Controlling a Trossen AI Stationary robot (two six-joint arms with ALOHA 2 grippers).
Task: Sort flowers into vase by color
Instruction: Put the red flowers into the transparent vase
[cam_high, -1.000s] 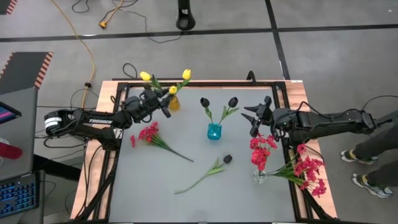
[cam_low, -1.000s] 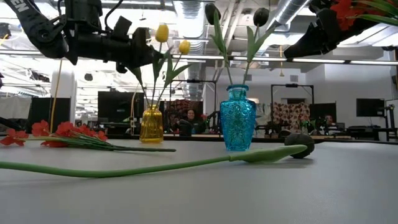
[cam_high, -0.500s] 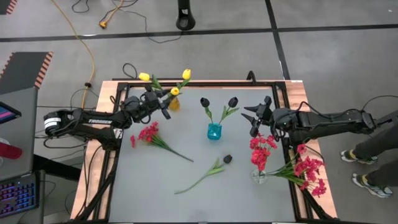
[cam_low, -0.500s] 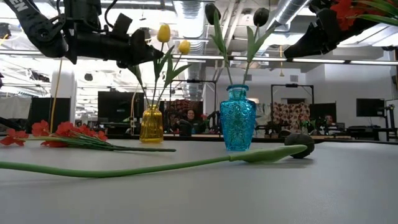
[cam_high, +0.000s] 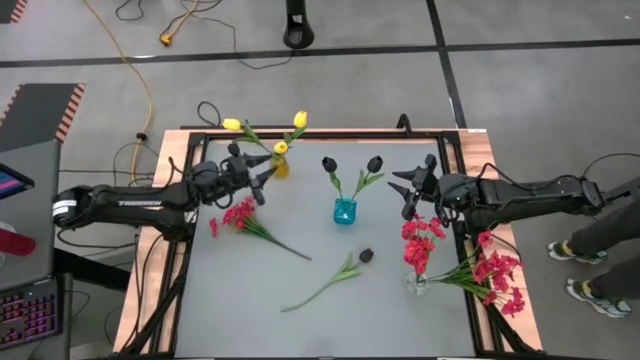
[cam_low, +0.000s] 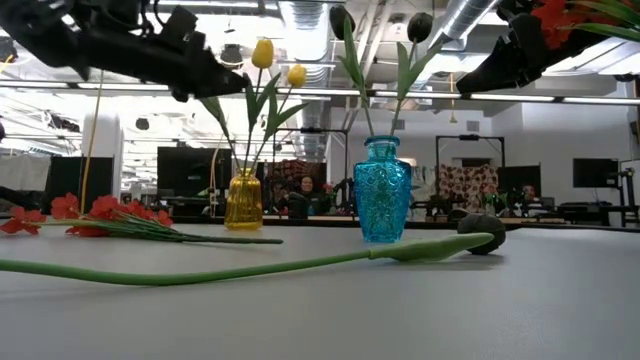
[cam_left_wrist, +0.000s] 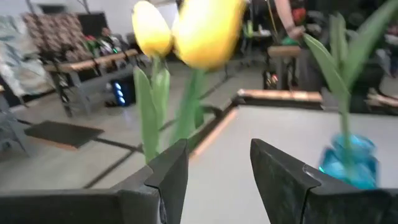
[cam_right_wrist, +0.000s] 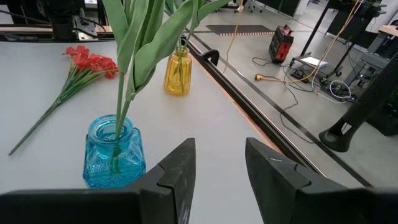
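Observation:
A yellow vase (cam_high: 280, 166) at the far left holds yellow tulips (cam_high: 232, 124) by their stems. My left gripper (cam_high: 258, 180) stands open just left of it, pointing level at the tulips (cam_left_wrist: 205, 28), with nothing between its fingers. A blue vase (cam_high: 344, 211) in the middle holds two black tulips (cam_high: 329, 163). One black tulip (cam_high: 366, 256) and a red spray (cam_high: 235, 215) lie flat on the table. A clear vase (cam_high: 414, 284) at the right holds red sprays (cam_high: 424, 238). My right gripper (cam_high: 405, 190) waits open above the right side, aimed at the blue vase (cam_right_wrist: 115, 152).
More red sprays (cam_high: 500, 282) spread from the clear vase over the table's right edge. The black frame rails (cam_high: 300, 131) run around the table. Bare tabletop (cam_high: 240, 300) lies at the near left. A person's legs (cam_high: 600, 240) show beyond the right edge.
My left gripper has drawn back from the yellow tulips' stems toward the table's near side and now stands clear of them. The tulips stay upright in the yellow vase.

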